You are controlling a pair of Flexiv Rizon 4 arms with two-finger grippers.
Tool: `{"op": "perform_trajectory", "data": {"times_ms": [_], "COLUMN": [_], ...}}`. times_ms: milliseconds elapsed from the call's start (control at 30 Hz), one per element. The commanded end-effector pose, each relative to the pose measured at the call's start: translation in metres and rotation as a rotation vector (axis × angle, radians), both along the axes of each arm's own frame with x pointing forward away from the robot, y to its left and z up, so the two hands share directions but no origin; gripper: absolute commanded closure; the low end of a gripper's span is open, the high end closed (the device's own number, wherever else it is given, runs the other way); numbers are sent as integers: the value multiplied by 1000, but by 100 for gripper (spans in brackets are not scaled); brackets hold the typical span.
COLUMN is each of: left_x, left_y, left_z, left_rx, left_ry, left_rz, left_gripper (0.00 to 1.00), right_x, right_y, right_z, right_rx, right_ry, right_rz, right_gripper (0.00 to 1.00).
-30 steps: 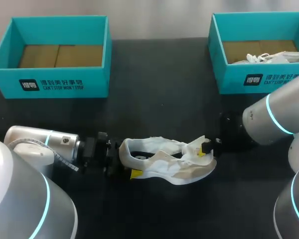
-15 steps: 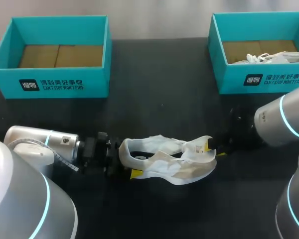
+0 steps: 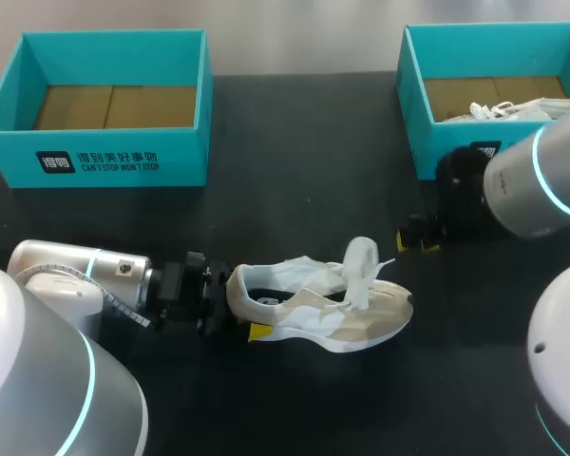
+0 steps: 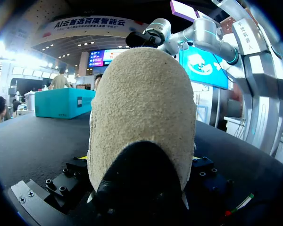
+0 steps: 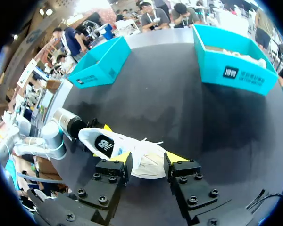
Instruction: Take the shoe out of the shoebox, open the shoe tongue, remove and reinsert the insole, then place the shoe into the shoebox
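Left shoebox (image 3: pixel 95 104): teal, far left of black table (image 3: pixel 304 190). Left gripper (image 3: pixel 237 306): fingers clamped either side of white shoe's (image 3: pixel 313 313) heel. Shoe on table, front middle, outside both boxes, toe pointing right, tongue (image 3: pixel 361 261) standing up. Right gripper (image 3: pixel 413 242): just beyond toe, fingers spread, nothing held. Right shoebox (image 3: pixel 475 142): far right, second white shoe (image 3: pixel 513 109) inside.

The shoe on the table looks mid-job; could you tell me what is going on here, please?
The shoe stands on its sole on the black table, out of its box. The left end effector grips it at the heel. The right end effector hangs open, clear of the shoe, between the toe and the right shoebox. The tongue stands pulled up. The left shoebox holds nothing but its cardboard floor.
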State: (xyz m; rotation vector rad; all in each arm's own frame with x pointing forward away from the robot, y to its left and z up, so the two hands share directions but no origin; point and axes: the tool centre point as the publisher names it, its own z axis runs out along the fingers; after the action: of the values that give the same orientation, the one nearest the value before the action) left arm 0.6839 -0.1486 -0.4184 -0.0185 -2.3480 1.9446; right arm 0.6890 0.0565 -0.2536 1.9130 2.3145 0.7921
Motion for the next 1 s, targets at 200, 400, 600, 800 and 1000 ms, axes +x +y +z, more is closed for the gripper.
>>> {"op": "perform_trajectory", "data": {"times_ms": [200, 400, 600, 800, 1000], "left_x": [-1, -1, -1, -1, -1], "left_y": [0, 0, 0, 0, 0], "left_z": [0, 0, 0, 0, 0], "left_rx": [1, 1, 1, 1, 1], "left_ry": [0, 0, 0, 0, 0], "left_rz": [2, 2, 2, 2, 2], "left_gripper": [100, 100, 100, 100, 100], "right_x": [-5, -3, -4, -8, -7], "right_y": [15, 41, 61, 81, 106], "right_z": [81, 97, 99, 103, 102], "right_rx": [-385, -499, -546, -607, -620], "right_ry": [-75, -126, -149, -186, -205], "right_rz": [48, 178, 269, 399, 607], "right_gripper": [58, 59, 90, 100, 100]}}
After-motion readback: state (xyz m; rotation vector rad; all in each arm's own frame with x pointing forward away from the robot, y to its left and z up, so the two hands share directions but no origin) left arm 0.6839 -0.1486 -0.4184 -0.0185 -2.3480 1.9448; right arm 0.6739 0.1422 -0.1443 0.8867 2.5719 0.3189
